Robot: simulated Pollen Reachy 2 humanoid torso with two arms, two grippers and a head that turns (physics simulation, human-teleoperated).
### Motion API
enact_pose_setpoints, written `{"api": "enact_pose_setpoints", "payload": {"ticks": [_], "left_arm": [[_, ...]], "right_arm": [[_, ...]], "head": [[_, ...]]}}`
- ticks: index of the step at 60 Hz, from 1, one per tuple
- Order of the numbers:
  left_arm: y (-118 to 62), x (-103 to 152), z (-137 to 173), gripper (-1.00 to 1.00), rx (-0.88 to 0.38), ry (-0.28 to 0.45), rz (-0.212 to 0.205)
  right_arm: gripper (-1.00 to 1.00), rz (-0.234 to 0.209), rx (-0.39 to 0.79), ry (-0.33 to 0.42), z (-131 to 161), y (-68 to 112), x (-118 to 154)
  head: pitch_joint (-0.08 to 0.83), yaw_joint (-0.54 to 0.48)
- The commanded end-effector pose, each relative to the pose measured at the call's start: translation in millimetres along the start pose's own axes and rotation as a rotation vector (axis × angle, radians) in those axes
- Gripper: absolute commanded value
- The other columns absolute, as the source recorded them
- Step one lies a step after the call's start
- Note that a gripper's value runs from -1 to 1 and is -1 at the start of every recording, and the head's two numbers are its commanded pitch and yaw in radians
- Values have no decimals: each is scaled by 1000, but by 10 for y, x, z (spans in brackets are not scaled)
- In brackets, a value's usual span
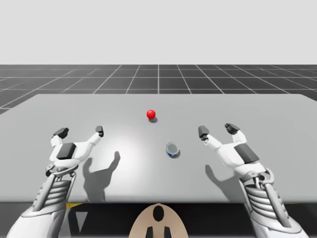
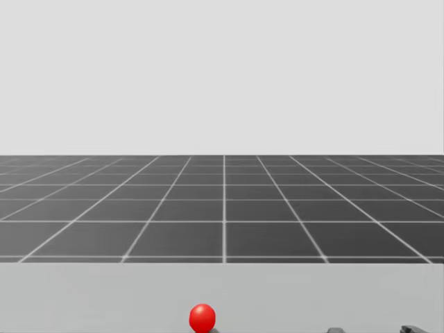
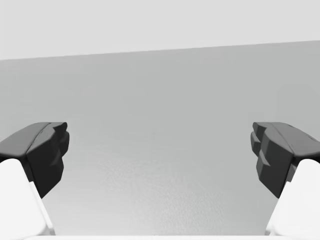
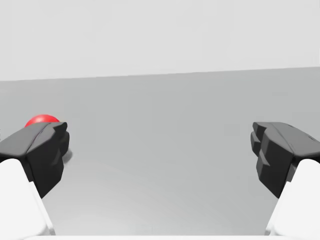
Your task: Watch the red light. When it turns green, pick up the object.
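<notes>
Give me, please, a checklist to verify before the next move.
1. Light is green: not ok. The light is red, so wait.
2. Object is free to take: ok. The blue can stands alone on the table.
3. Right gripper is open: ok.
4. Left gripper is open: ok.
5. Way from the right gripper to the blue can is free: ok, nothing lies between them.

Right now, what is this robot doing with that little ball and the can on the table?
It is waiting. The round light on the table is red, so nothing gets picked up yet. The small blue and silver can stands upright nearer the robot than the light, untouched. The left gripper and right gripper hover open either side, the right one closer to the can.
</notes>
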Motion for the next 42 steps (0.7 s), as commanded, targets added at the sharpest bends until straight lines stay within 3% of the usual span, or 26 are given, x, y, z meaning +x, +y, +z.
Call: {"api": "enact_pose_setpoints", "payload": {"ticks": [1, 10, 23, 42], "left_arm": [[33, 5, -7, -1000, 22, 4, 7], [42, 10, -11, -1000, 28, -1, 11], [38, 7, -12, -1000, 36, -5, -2], [38, 5, -17, -1000, 39, -9, -13]], "right_arm": [[-1000, -68, -18, -17, 22, 19, -3], [-1000, -64, -2, -11, 18, 9, 7], [-1000, -49, -22, 13, -7, 3, -40], [-1000, -22, -19, 24, -15, 13, -73]], "head": [[15, 6], [56, 5], [244, 26], [431, 61]]}}
